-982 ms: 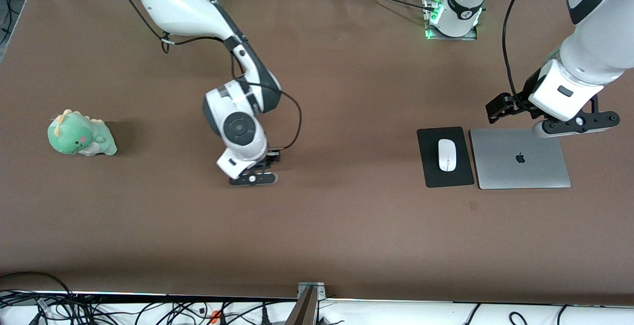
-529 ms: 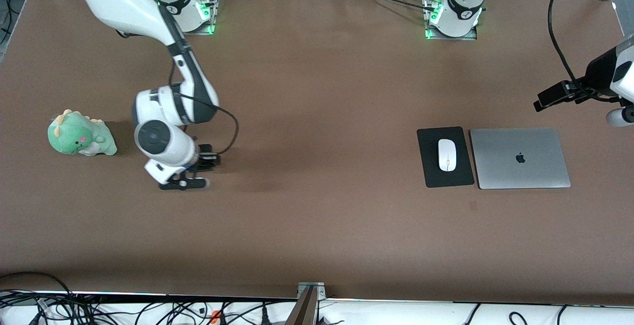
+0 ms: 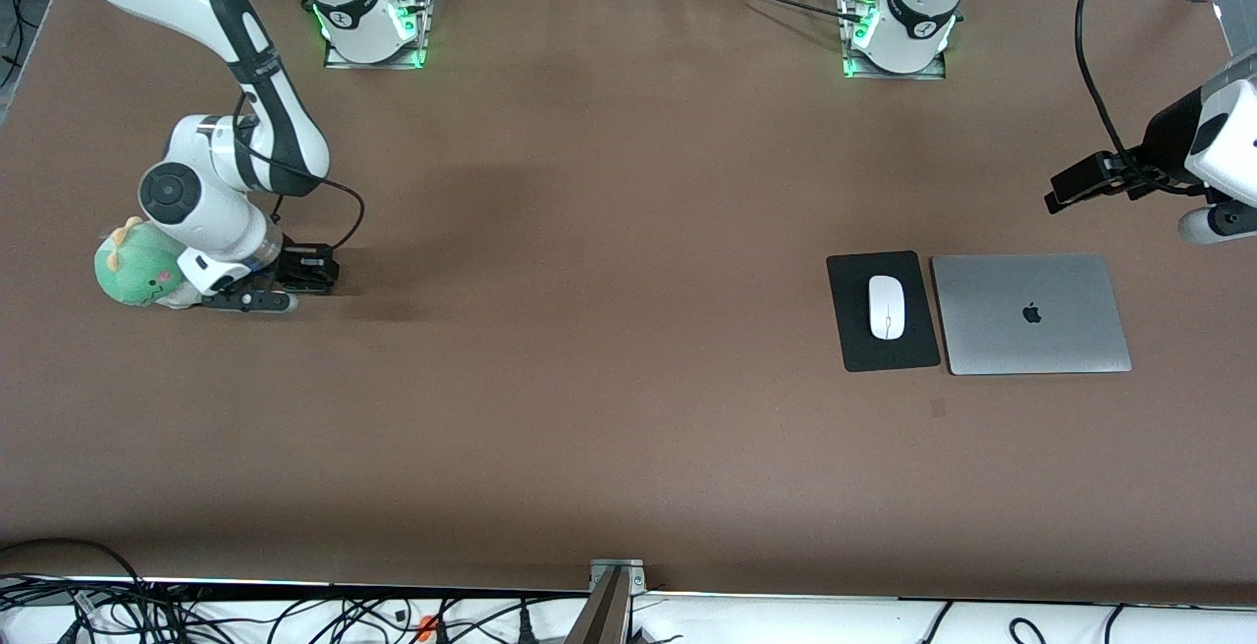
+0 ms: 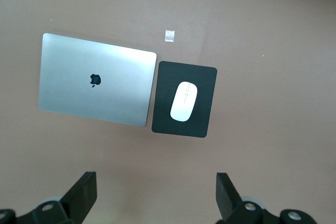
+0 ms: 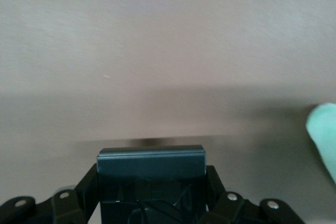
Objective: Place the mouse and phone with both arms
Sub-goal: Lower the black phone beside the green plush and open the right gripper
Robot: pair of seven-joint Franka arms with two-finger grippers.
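Note:
The white mouse (image 3: 886, 306) lies on the black mouse pad (image 3: 856, 349) toward the left arm's end of the table; it also shows in the left wrist view (image 4: 184, 101). My right gripper (image 3: 247, 301) is low over the table, right beside the green plush, and is shut on the black phone (image 5: 151, 169), which stands between its fingers (image 5: 218, 187). In the front view the hand hides the phone. My left gripper (image 4: 156, 195) is open and empty, high over the table's edge past the laptop; it also shows in the front view (image 3: 1216, 222).
A closed silver laptop (image 3: 1031, 314) lies beside the mouse pad. A green dinosaur plush (image 3: 133, 271) sits at the right arm's end of the table, partly covered by the right hand. A small pale mark (image 3: 938, 409) is on the brown table (image 3: 628, 330).
My right arm has swept with the phone from the table's middle to the plush. My left arm has drawn away from over the laptop toward the table's edge.

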